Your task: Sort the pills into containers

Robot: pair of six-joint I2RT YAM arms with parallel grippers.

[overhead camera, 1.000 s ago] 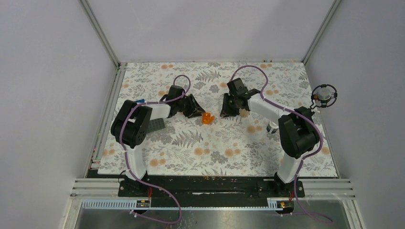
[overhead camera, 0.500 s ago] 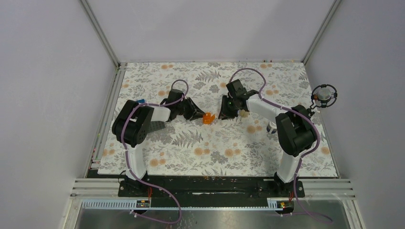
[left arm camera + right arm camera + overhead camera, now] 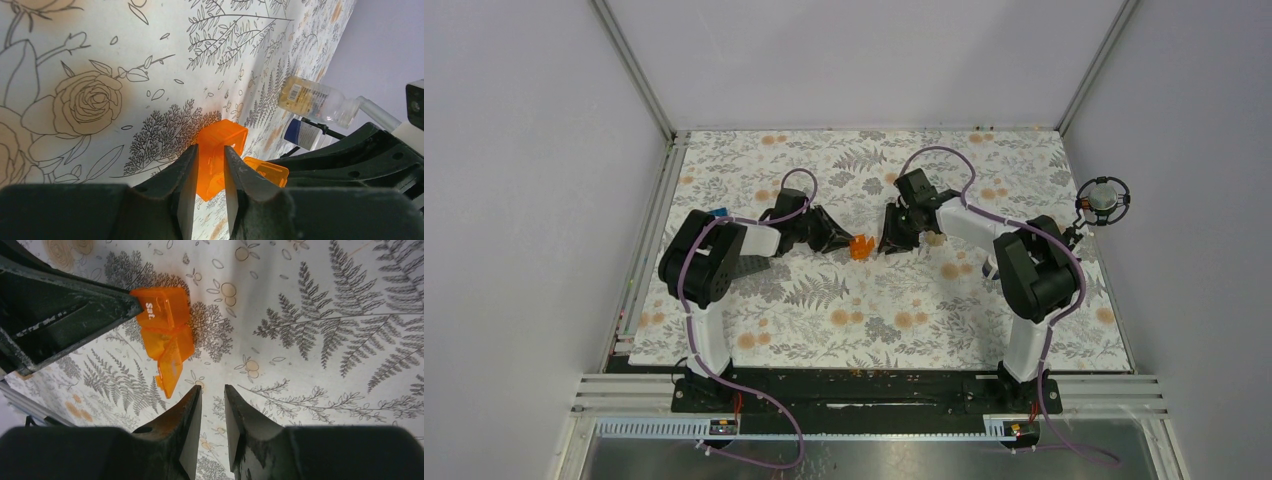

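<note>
A translucent orange hinged-lid box [image 3: 858, 246] sits mid-table with its lid [image 3: 172, 360] hanging open. My left gripper [image 3: 210, 148] is shut on the box [image 3: 220, 145], one finger on each side of its wall. My right gripper [image 3: 212, 387] hovers just short of the box [image 3: 162, 315], its jaws a narrow gap apart with only the mat between them. A clear tan bottle [image 3: 310, 100] and a white-and-dark bottle [image 3: 305, 134] lie beyond the box. I cannot make out any pills.
A dark grey studded plate [image 3: 749, 265] and a blue brick [image 3: 717, 213] lie by the left arm. The tan bottle [image 3: 934, 238] rests beside the right arm's wrist. A round black fixture [image 3: 1104, 200] hangs on the right wall. The floral mat [image 3: 844, 310] covers the table.
My left gripper has closed on the orange box. The right gripper has crept left toward the box.
</note>
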